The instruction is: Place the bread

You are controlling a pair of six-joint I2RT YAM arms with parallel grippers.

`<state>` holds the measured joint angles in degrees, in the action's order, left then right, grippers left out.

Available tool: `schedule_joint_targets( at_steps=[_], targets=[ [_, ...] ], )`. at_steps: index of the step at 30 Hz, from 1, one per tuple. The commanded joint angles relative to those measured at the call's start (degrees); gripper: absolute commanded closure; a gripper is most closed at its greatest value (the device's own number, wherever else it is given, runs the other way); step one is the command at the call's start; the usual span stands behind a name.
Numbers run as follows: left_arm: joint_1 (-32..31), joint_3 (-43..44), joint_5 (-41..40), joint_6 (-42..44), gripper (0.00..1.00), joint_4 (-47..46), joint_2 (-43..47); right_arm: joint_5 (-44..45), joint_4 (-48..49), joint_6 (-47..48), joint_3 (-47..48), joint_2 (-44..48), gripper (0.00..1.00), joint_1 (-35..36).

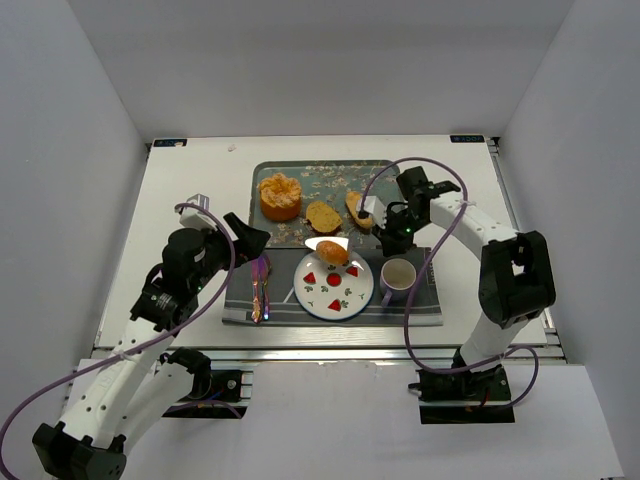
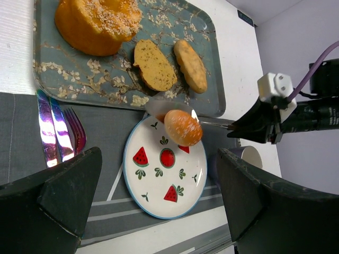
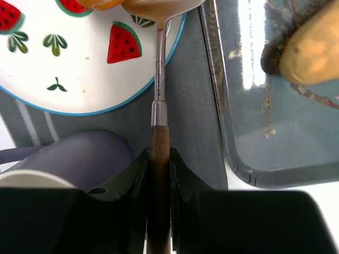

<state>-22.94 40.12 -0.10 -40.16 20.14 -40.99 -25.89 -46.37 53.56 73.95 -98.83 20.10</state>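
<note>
A small orange-tan bun (image 1: 332, 252) lies on the blade of a wooden-handled spatula (image 3: 159, 143) over the far edge of a white watermelon plate (image 1: 340, 298). My right gripper (image 1: 392, 238) is shut on the spatula's handle, right of the plate. The bun also shows in the left wrist view (image 2: 183, 127). A flat slice (image 1: 323, 216) and an oval roll (image 1: 357, 208) lie on the blue floral tray (image 1: 300, 172). My left gripper (image 1: 245, 238) is open and empty, left of the plate; in its own view (image 2: 159, 185) the plate shows between its fingers.
An orange ruffled cake (image 1: 280, 196) sits at the tray's left. A purple cup (image 1: 398, 278) stands right of the plate, just under the right gripper. Iridescent cutlery (image 1: 260, 285) lies left of the plate on a grey placemat (image 1: 420, 312).
</note>
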Motion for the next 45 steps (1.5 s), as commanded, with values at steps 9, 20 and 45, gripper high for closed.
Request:
schedule_joint_targets(
  at_steps=[9, 20, 45],
  targets=[
    [0.3, -0.4, -0.9, -0.4, 0.02, 0.7, 1.3, 8.7, 17.1, 5.5, -9.2, 8.8, 1.0, 2.3],
    [0.3, -0.2, -0.9, -0.4, 0.02, 0.5, 1.0, 9.8, 26.5, -6.5, -9.1, 11.0, 1.0, 0.0],
    [0.3, 0.0, -0.3, -0.1, 0.02, -0.2, -0.1, 32.8, 33.7, -9.1, -4.5, -2.7, 1.0, -6.1]
  ],
)
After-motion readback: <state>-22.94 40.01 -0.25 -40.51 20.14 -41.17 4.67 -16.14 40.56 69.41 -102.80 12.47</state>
